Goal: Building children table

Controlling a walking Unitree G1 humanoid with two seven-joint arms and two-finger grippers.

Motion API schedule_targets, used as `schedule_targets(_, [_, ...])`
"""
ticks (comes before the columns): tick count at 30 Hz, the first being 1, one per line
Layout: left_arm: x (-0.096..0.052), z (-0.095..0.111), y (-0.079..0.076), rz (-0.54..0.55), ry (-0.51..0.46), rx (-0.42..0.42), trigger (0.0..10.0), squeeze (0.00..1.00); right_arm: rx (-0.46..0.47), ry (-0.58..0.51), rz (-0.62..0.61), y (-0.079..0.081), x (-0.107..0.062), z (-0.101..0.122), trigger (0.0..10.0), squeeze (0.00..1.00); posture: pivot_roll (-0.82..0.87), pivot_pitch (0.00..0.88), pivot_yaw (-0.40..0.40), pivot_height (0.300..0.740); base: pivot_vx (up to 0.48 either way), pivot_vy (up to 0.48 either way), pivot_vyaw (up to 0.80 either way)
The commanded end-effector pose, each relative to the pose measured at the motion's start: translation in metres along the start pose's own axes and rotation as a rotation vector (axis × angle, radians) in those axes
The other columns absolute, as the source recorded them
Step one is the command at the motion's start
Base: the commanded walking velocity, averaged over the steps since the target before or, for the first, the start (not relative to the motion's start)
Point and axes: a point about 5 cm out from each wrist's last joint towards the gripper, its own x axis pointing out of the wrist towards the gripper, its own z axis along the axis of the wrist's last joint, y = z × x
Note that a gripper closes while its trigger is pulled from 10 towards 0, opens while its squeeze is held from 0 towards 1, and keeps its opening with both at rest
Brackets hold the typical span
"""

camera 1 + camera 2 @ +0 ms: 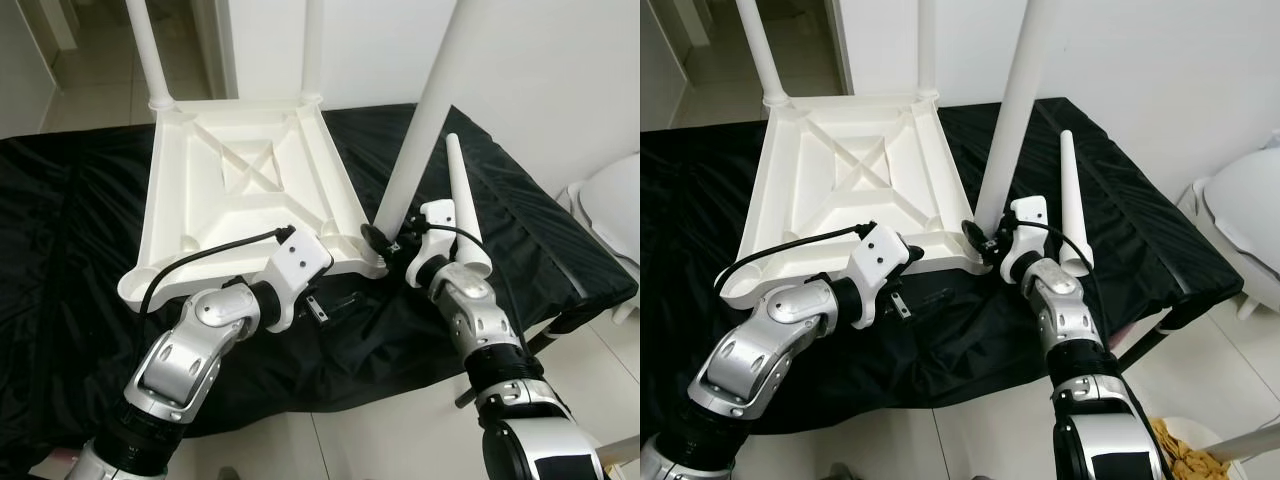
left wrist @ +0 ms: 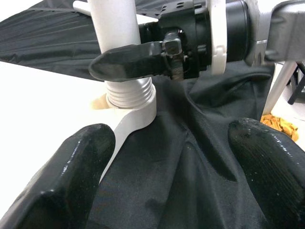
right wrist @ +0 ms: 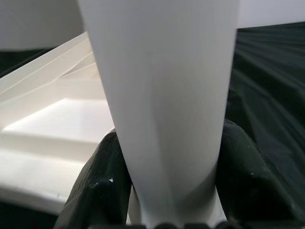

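Clamped low around a white table leg (image 1: 420, 120), the right gripper (image 1: 383, 238) holds it just above the threaded end, its two black fingers (image 3: 102, 183) pressed against either side of the tube. That leg stands tilted over the near right corner socket (image 2: 131, 107) of the upturned white tabletop (image 1: 240, 185), which lies underside-up on a black cloth (image 1: 70, 230) covering the work surface. In the left wrist view the ribbed threads are still partly exposed above the socket collar, so the leg looks only partly screwed home. Two more legs (image 1: 150, 50) already stand in the far corners, and a fourth leg (image 1: 465, 210) lies loose on the cloth just beside the right arm. The left gripper (image 1: 318, 305) hovers low over the cloth near the front edge of the tabletop, its fingers (image 2: 66, 176) spread wide and holding nothing, close beside the corner being worked. The step in hand appears to be fitting the third leg. The next move likely calls for turning the leg about its own axis while keeping it square to the socket, since a tilt could cross the threads; the free gripper could steady the tabletop so it does not spin or slide on the cloth. After that the near left corner still needs the loose leg.
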Motion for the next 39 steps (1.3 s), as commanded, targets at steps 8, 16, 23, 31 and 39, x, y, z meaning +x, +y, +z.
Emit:
schedule_targets(8, [0.002,0.0,0.0,-0.007,-0.003,-0.008,10.0,0.0,0.148,-0.015,-0.334,0.026,0.005,-0.009,0.0,0.0,-0.05,0.025,-0.011,0.74,0.0,0.0,0.0])
schedule_targets(16, [0.003,0.0,-0.002,-0.016,-0.004,-0.005,10.0,0.0,0.165,-0.011,-0.459,0.035,0.007,-0.013,0.0,0.0,-0.04,0.02,-0.014,0.74,0.0,0.0,0.0])
schedule_targets(23, [0.002,-0.001,-0.004,-0.019,-0.002,-0.008,10.0,0.0,0.147,0.001,-0.49,0.034,0.004,-0.012,10.0,0.0,-0.04,0.028,-0.012,0.74,0.0,0.0,0.0])
schedule_targets(31, [0.002,-0.001,-0.002,-0.015,-0.002,-0.012,10.0,0.0,0.139,-0.019,-0.464,0.027,0.002,-0.007,10.0,1.0,-0.06,0.049,-0.004,0.74,0.0,0.0,0.0])
schedule_targets(39, [0.004,0.002,0.003,-0.007,-0.009,-0.006,10.0,0.0,0.108,-0.022,-0.399,0.021,0.004,-0.001,10.0,0.0,-0.07,0.05,0.003,0.74,0.0,0.0,0.0])
